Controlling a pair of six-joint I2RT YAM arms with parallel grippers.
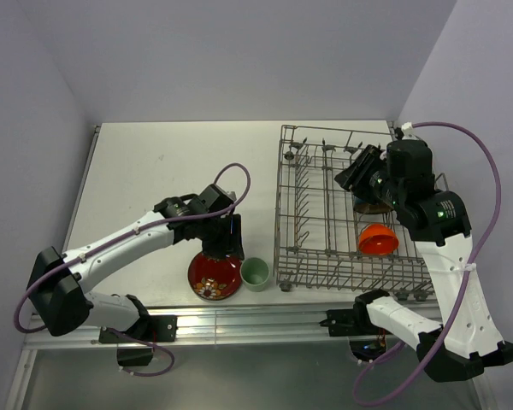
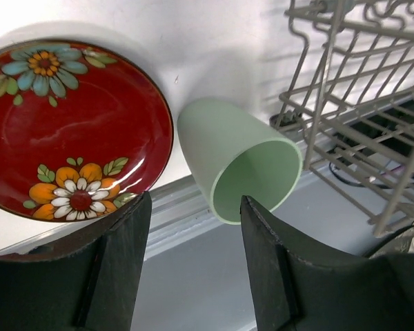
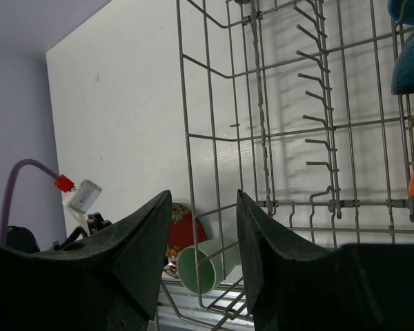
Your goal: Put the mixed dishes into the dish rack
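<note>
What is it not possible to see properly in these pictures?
- Blue bowl: right wrist view, cut off by the right edge; top view, hidden under the right arm.
- Red patterned plate: right wrist view, mostly behind a right gripper finger.
- Dish rack: left wrist view, only one corner in frame.

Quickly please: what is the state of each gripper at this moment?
Left gripper: open, holding nothing.
Right gripper: open, holding nothing.

Overhead looks down; wrist views (much nearer) share the cup (image 2: pixel 234 162).
</note>
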